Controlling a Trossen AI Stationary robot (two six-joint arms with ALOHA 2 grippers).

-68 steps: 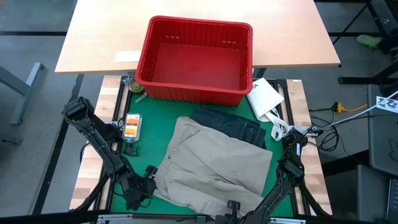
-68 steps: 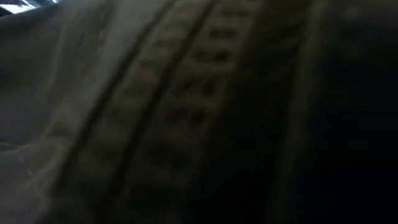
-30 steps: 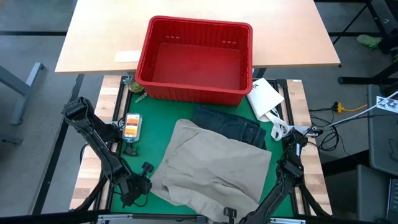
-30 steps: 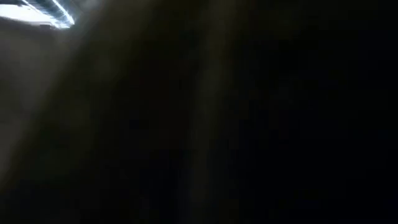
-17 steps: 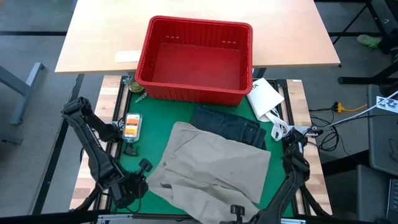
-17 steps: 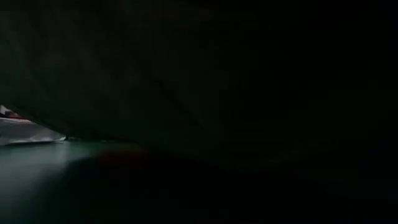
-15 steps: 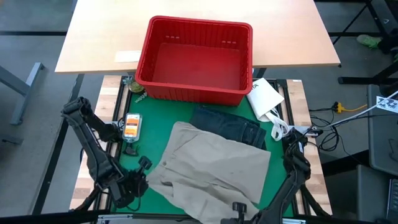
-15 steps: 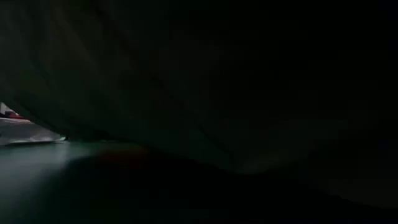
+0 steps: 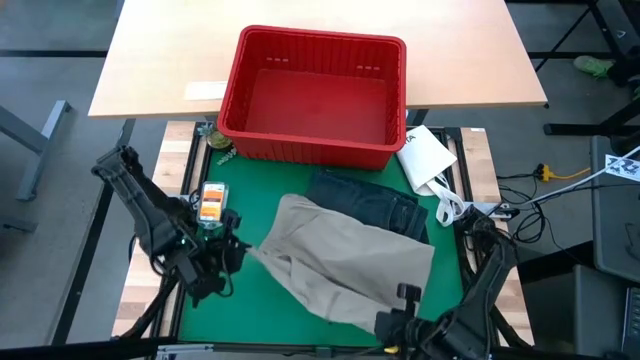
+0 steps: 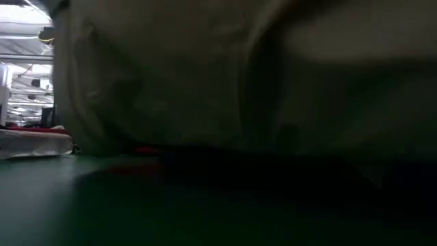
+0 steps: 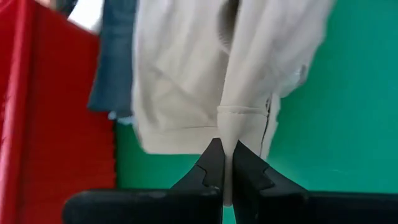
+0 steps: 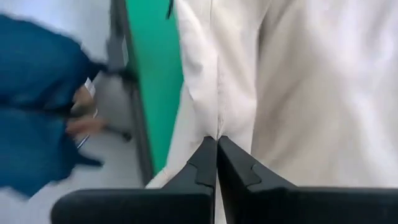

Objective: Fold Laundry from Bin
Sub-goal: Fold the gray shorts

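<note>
Khaki trousers (image 9: 350,268) pinched at both edges, left gripper (image 9: 232,254), right gripper (image 9: 400,308) (both clamped on cloth)

Robot lab, framed test table (image 9: 150,270), green mat (image 9: 250,310), loose cables (image 9: 530,195)

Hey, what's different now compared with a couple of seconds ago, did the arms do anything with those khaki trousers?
Both grippers, shut on the khaki trousers, have carried the near edge up and toward the bin: the left gripper moved forward and inward, the right gripper forward. The trousers now cover less of the green mat. The bin, the jeans and the white packet stayed put.
</note>
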